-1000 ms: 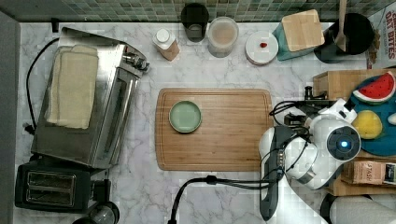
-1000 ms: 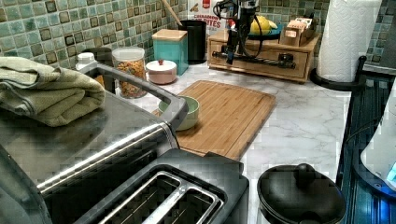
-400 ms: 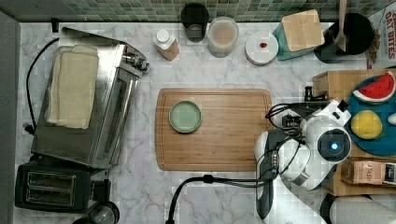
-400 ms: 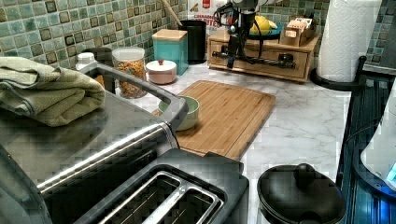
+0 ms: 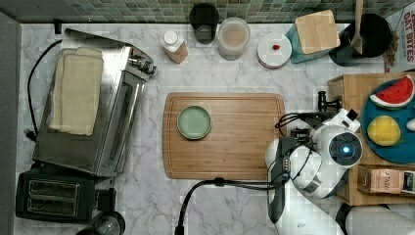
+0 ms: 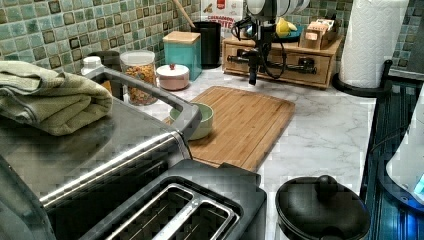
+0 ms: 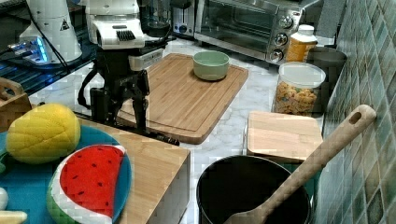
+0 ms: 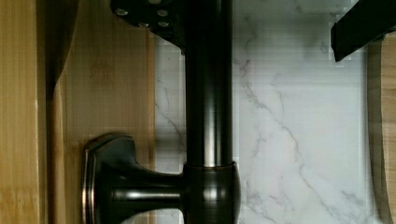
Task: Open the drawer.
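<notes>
The drawer is the front of a light wooden box at the top view's right, and it looks flush with the box. Its long black bar handle stands off the drawer front on a post. My gripper hangs fingers-down right at the handle. It is open: in the wrist view one finger sits at the bar on the drawer side, and the other finger is well apart over the marble. In the right view, the gripper stands over the bar.
A wooden cutting board with a green bowl lies just beside the gripper. On the box sit a blue plate with toy fruit and a small carton. A black pot with a wooden spoon and a paper-towel roll flank the box.
The arm has shifted toward the top view's left. In the left view, the gripper has come lower in front of the drawer, down to the handle.
</notes>
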Robot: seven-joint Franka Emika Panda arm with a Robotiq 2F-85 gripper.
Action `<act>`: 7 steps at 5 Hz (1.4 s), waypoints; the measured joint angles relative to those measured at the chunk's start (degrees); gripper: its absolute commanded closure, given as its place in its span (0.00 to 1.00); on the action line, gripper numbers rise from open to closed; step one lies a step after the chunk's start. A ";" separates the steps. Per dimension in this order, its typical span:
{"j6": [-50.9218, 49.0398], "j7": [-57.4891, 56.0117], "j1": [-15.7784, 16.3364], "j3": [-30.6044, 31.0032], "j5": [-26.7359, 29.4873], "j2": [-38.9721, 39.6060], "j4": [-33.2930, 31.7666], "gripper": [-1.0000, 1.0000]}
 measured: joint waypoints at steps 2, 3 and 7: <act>-1.68 6.43 2.76 -0.11 0.02 -5.04 -4.14 0.00; -0.56 9.12 4.55 0.14 2.50 -8.32 -7.72 0.00; 2.74 29.93 12.31 4.10 3.00 -13.93 -15.22 0.00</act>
